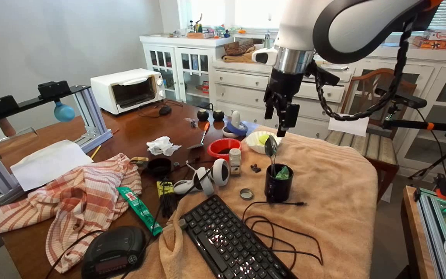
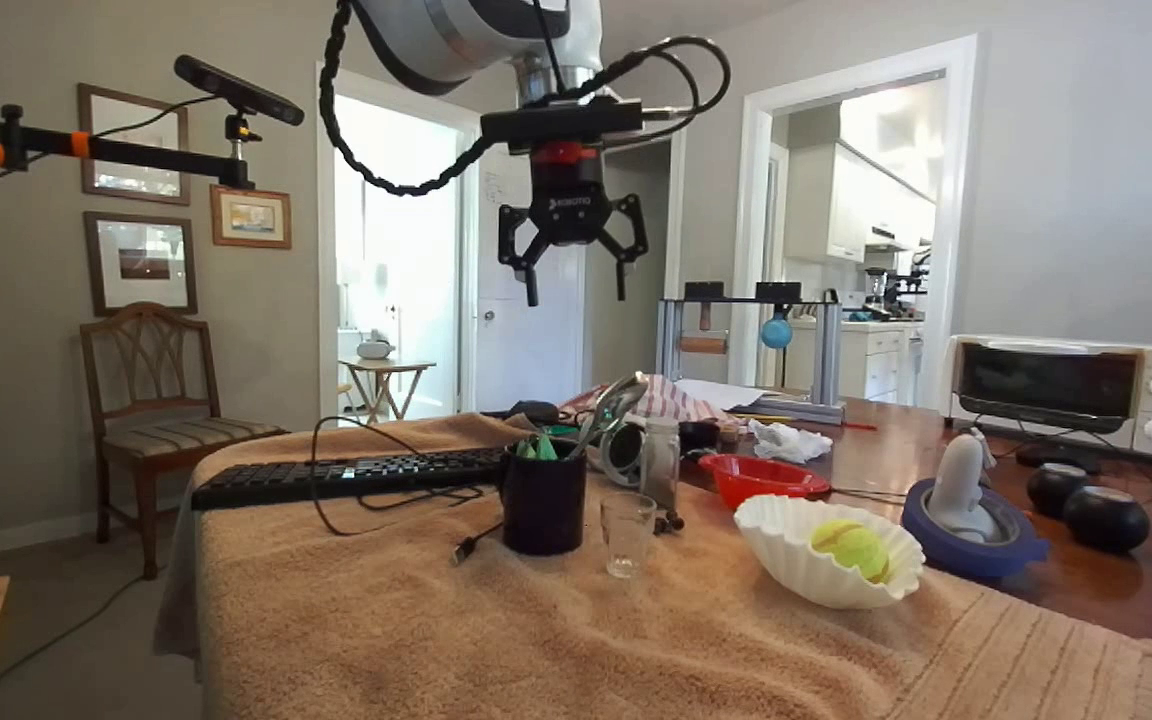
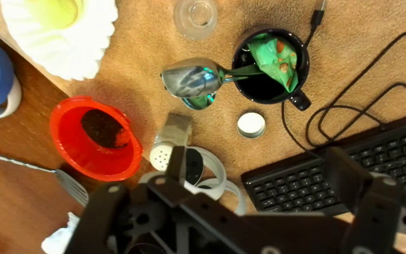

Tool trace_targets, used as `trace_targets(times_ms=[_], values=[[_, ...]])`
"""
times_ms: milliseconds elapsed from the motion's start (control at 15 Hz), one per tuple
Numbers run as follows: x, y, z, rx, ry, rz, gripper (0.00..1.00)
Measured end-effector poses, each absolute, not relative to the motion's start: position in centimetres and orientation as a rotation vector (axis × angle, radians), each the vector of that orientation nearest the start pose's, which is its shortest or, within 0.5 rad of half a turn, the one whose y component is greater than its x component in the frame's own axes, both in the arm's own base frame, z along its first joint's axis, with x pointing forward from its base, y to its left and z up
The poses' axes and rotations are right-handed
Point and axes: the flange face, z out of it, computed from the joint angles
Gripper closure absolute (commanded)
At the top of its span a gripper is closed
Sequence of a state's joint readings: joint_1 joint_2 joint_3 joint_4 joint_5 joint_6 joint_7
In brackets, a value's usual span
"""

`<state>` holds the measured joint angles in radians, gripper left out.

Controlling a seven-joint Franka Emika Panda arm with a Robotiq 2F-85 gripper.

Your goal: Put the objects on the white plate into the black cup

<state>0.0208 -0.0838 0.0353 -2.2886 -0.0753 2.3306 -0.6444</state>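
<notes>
One yellow-green ball (image 2: pixel 851 549) sits in white plate (image 2: pixel 784 562); black cup (image 2: pixel 543 515) holds two spoons (image 3: pixel 194 79), green wrapper (image 3: pixel 271 58); gripper (image 2: pixel 577 297) aloft, jaws spread wide

Premises are a home; furnishings are consistent with a dining room. Noted: a wooden table (image 1: pixel 134 135), a striped-seat chair (image 2: pixel 186 437), glass-fronted white cabinets (image 1: pixel 177 73) beside white drawers (image 1: pixel 240 95), and framed pictures (image 2: pixel 141 264) on the wall (image 2: pixel 256 300). Through a white-trimmed doorway (image 2: pixel 954 230), kitchen cupboards (image 2: pixel 816 205) and a counter (image 2: pixel 886 352) are visible.
</notes>
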Motion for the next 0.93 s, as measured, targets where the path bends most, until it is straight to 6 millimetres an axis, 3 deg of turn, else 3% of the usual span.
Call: trace_targets(times_ms=[200,933], values=[[50.9,0.9,41.0,-3.03,-1.022,-0.197,0.0],[50.7,0.9,40.8,-3.031,-0.992,-0.192,0.0]])
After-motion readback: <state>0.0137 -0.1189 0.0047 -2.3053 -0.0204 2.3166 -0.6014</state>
